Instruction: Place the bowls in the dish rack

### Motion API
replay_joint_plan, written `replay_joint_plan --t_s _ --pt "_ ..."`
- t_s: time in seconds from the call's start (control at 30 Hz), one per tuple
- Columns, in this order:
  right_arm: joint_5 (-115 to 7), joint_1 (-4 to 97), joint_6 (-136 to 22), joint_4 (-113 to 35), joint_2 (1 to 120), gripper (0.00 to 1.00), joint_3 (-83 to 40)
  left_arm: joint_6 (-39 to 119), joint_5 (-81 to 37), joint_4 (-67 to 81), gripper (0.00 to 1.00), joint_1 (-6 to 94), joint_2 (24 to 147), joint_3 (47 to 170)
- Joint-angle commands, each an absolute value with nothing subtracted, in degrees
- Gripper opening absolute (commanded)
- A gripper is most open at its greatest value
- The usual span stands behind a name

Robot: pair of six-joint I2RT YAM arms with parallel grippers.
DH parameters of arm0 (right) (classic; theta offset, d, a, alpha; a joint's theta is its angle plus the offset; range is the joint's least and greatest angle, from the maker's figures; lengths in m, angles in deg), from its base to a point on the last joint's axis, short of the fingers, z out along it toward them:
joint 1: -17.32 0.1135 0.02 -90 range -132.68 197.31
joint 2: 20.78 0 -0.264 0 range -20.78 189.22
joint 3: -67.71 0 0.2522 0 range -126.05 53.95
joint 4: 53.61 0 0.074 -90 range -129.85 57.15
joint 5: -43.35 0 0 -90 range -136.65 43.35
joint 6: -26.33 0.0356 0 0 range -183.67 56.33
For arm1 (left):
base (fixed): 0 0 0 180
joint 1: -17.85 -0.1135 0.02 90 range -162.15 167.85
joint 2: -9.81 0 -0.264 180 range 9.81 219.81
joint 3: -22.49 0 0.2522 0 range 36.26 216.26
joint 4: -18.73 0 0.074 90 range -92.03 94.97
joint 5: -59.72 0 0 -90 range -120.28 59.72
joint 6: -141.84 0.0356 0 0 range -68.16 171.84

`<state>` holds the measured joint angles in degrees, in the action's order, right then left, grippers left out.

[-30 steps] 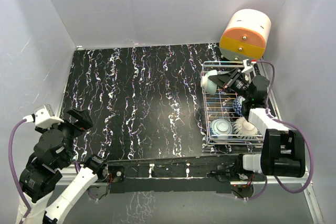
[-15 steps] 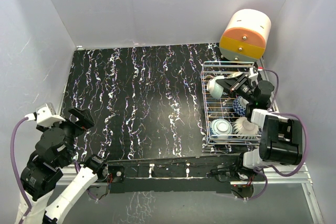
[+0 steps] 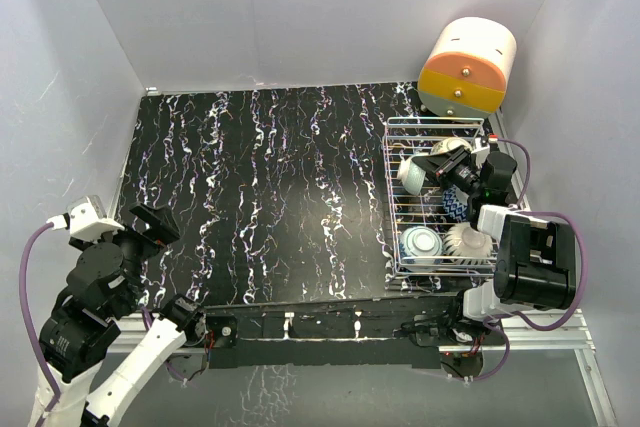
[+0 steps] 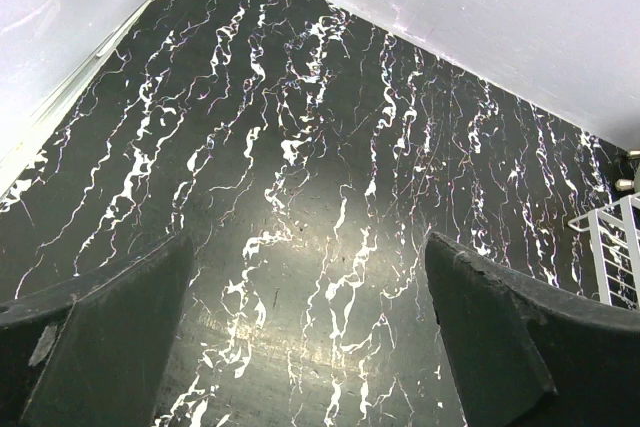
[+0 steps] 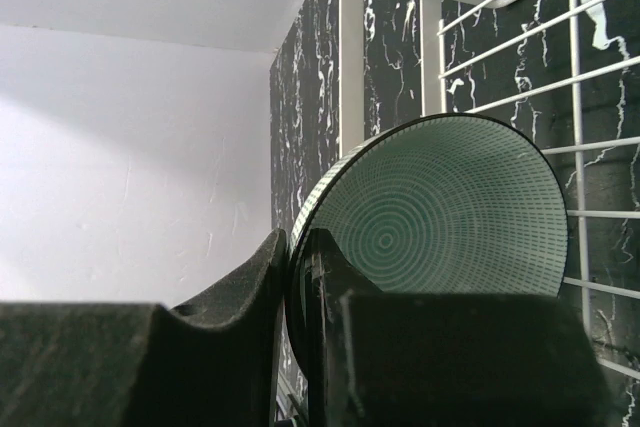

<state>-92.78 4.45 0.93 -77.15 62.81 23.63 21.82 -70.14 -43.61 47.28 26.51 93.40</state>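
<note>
My right gripper (image 3: 434, 168) is shut on the rim of the mint green bowl (image 3: 410, 173) and holds it on edge over the far half of the silver wire dish rack (image 3: 389, 209). In the right wrist view the bowl (image 5: 450, 217) shows its ringed inside, its rim pinched in my right gripper (image 5: 290, 259), with rack wires (image 5: 432, 57) behind. Four bowls stand in the rack: a pale bluish one (image 3: 421, 242), two cream ones (image 3: 467, 241) and a dark blue patterned one (image 3: 455, 201). No red-orange bowl shows. My left gripper (image 3: 151, 226) (image 4: 310, 347) is open and empty over the near left of the table.
A cream-and-orange rounded drawer box (image 3: 467, 67) stands behind the rack at the far right. White walls close in the black marbled table (image 3: 270, 187) on three sides. A rack corner shows in the left wrist view (image 4: 615, 247).
My right gripper has carried the mint green bowl from the rack's far left corner a little rightward and nearer, further over the rack. The left arm has barely shifted.
</note>
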Motion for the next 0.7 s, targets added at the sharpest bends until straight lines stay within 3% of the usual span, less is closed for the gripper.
replay_joint_plan --t_s 0.0,0.27,0.5,0.67 --pt "-90.62 4.14 -3.76 -70.86 62.80 0.10 20.34 22.53 -70.10 -42.45 0.97 47.42 27.71 93.30" --pt "-89.75 4.09 -7.58 -62.21 63.56 0.16 19.83 22.93 -69.32 -41.25 0.97 47.46 28.90 93.32" --pt "-99.32 3.97 7.75 -85.97 69.55 0.17 25.11 23.02 -68.52 -40.22 0.97 47.47 29.73 92.88" --pt "-100.57 4.21 15.43 -93.43 70.66 0.17 24.78 23.02 -68.33 -39.32 0.97 47.40 30.17 92.76"
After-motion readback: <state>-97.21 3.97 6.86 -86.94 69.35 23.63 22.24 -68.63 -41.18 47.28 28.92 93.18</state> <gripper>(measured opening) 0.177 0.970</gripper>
